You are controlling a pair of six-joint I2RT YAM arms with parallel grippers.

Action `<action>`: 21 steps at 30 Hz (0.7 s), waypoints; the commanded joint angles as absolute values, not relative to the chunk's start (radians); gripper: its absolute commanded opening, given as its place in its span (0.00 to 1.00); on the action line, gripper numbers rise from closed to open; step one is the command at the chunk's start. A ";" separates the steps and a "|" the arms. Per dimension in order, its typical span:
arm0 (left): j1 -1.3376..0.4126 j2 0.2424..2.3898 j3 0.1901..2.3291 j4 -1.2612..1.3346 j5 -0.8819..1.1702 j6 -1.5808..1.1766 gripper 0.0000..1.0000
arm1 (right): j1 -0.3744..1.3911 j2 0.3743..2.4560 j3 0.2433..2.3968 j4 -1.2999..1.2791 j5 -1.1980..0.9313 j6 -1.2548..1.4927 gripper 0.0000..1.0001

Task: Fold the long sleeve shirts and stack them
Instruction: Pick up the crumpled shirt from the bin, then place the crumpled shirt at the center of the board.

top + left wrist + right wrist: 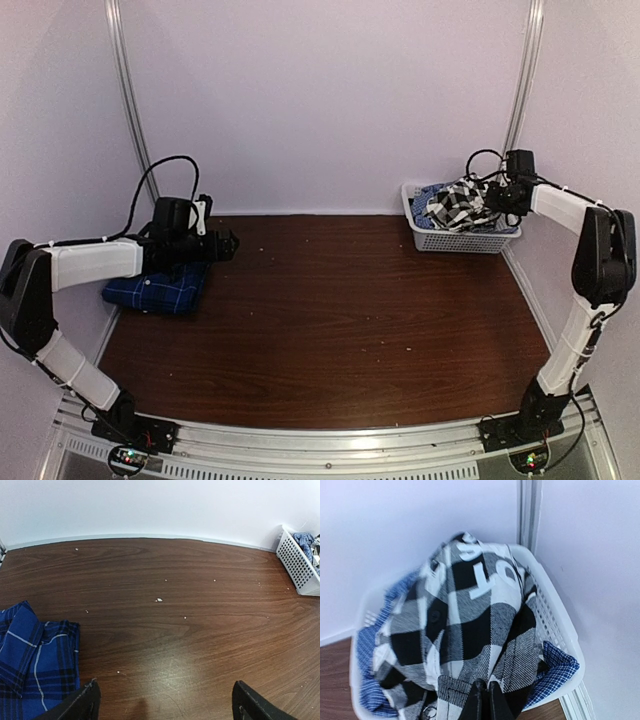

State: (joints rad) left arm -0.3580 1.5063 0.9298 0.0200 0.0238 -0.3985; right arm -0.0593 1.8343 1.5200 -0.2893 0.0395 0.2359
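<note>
Dark wood worktop [330,320] has one blue-and-black plaid shirt [158,290] folded at far left near the spread left end effector [225,243], right end effector [485,700] is pinching the black-and-white checked shirt [465,625] still in the white plastic basket [552,617] far right, so roughly half left I'd say.

White letters "O", "T" on black-and-white checked shirt [465,630], rest unreadable

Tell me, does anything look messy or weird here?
Little white specks lie scattered across the brown table. In the white basket, the black-and-white shirt sits bunched up, with blue cloth beside it.
</note>
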 commanded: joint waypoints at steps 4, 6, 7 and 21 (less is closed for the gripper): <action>-0.380 1.492 0.921 0.032 0.027 -0.410 0.93 | 0.046 1.559 1.477 -0.194 -0.151 0.292 0.00; -0.383 1.488 0.920 0.030 0.029 -0.410 0.93 | 0.090 1.513 1.511 -0.212 -0.190 0.302 0.00; -0.386 1.485 0.919 0.029 0.029 -0.410 0.93 | 0.125 1.489 1.532 -0.220 -0.214 0.306 0.00; -0.398 1.414 0.887 0.044 0.025 -0.418 0.93 | 0.423 1.313 1.819 -0.182 -0.679 0.510 0.00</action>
State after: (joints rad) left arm -0.3901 1.4517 0.9028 0.0135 0.0242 -0.4107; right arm 0.4099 1.3746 1.7851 -0.2775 -0.4927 0.4015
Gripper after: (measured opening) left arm 0.933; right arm 0.038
